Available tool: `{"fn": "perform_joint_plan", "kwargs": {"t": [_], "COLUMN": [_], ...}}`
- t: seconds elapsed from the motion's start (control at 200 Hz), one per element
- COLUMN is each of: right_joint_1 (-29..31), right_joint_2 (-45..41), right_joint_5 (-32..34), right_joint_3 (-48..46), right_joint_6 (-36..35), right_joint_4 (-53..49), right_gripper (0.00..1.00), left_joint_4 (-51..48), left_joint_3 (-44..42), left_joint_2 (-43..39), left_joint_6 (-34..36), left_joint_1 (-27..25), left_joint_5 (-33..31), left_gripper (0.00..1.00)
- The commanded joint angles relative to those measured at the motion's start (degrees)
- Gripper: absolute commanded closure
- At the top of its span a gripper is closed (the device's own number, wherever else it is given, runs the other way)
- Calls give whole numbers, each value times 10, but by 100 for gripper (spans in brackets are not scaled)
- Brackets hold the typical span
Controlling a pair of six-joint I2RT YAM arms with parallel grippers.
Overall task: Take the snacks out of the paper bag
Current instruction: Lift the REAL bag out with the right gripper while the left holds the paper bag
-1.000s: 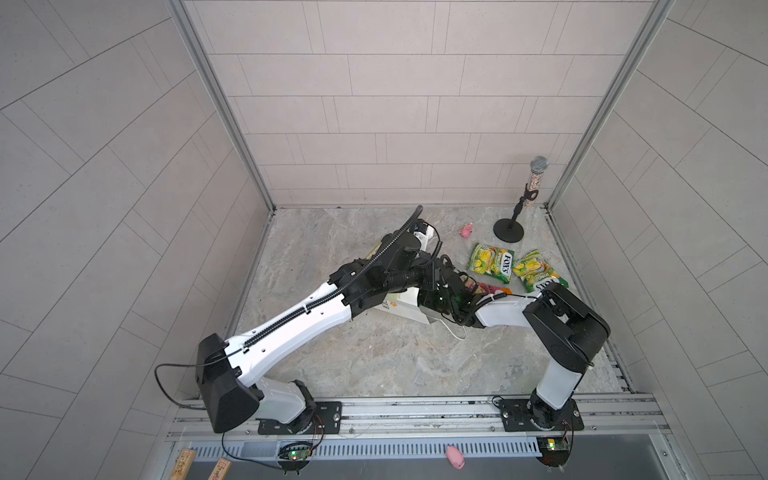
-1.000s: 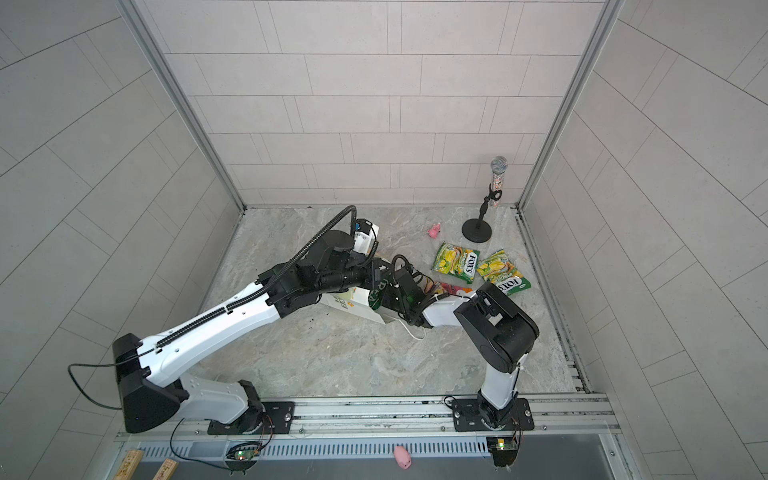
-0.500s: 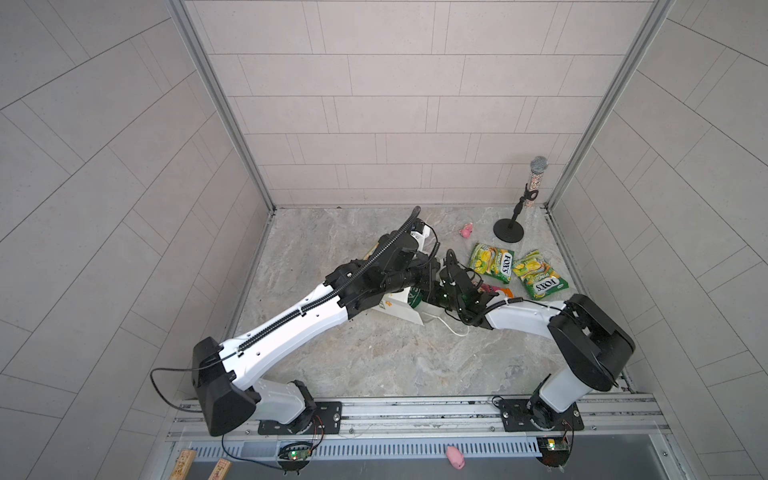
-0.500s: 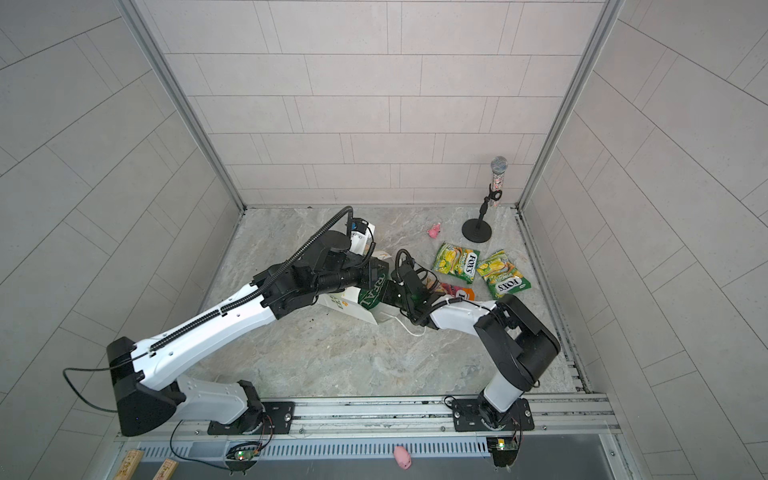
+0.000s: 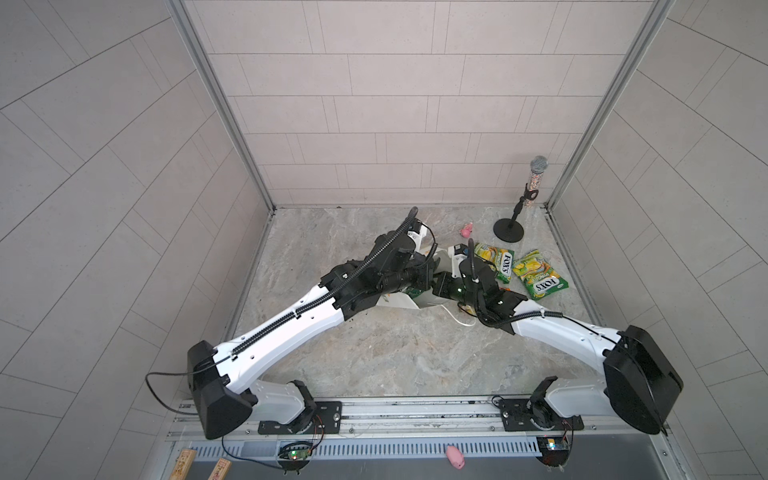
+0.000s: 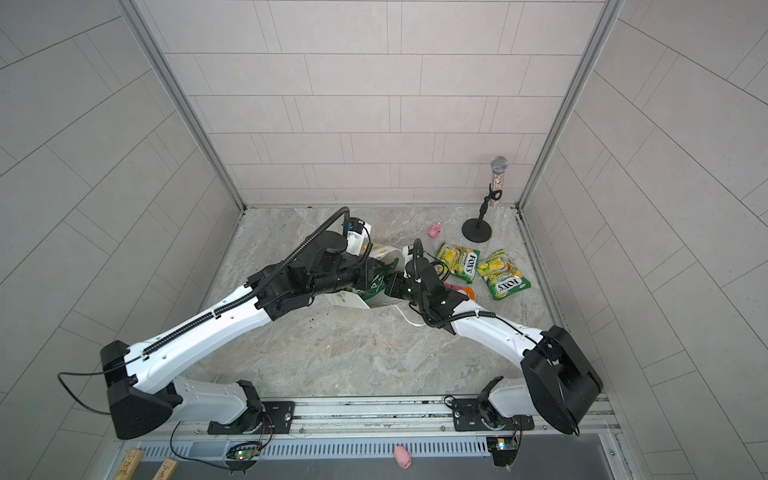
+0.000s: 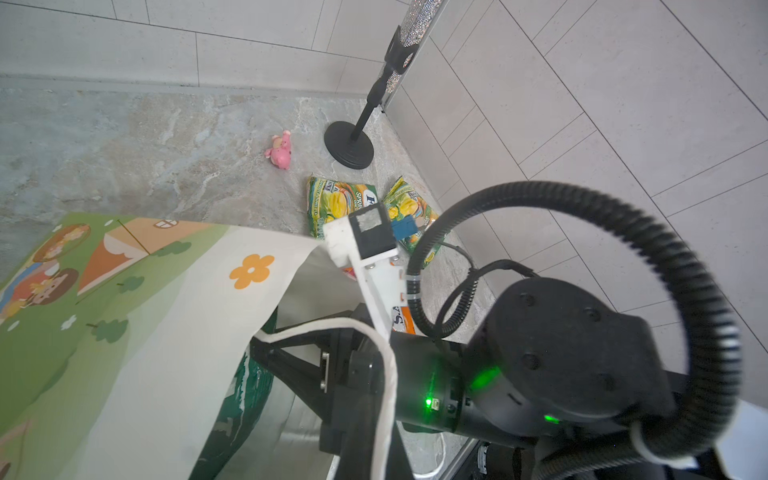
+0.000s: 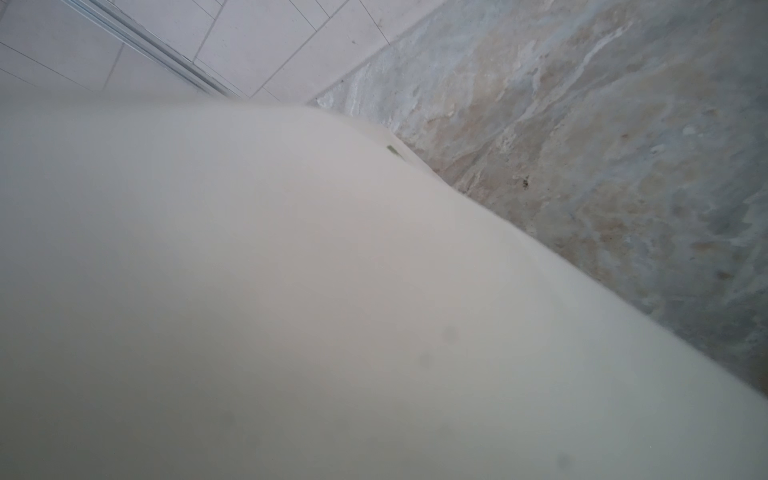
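Observation:
The paper bag [image 5: 399, 300] [image 6: 345, 297] lies on its side mid-floor, and its illustrated panel [image 7: 145, 311] is raised. My left gripper [image 5: 430, 268] [image 6: 372, 270] is shut at the bag's upper rim; its jaws are hidden. My right gripper [image 5: 432, 286] [image 7: 255, 341] reaches into the mouth under a white cord handle [image 7: 386, 374]. It is shut, tips meeting on the edge of the dark green crisp bag [image 7: 245, 390] [image 6: 376, 291] inside. Two yellow-green FOX'S packets [image 5: 496, 262] [image 5: 540, 276] and a red-pink one [image 6: 455, 287] lie outside to the right. White paper [image 8: 291, 291] fills the right wrist view.
A microphone on a round black stand [image 5: 509, 230] occupies the back right corner. A small pink toy [image 5: 468, 227] lies behind the bag, and another [image 5: 456, 456] rests on the front rail. Tiled walls close in on three sides.
My right arm has stretched out, its elbow swinging right, and the gripper has pushed to the bag's mouth and shut. My left arm has barely moved.

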Motion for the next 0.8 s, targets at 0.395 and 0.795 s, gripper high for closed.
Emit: {"fn": "perform_joint_plan", "kwargs": {"t": [0.395, 0.795], "right_joint_1": [-36, -62], "right_joint_2": [-24, -14], "right_joint_5": [-115, -189], "right_joint_3": [160, 268], "right_joint_6": [-72, -101], "right_joint_4": [-86, -147], "right_gripper": [100, 100], "left_joint_4": [-75, -108], "left_joint_3": [44, 58], "left_joint_2": [-21, -53], "left_joint_6": [4, -5], "left_joint_1": [1, 21], "left_joint_5": [-145, -194], "left_gripper": [100, 100]}}
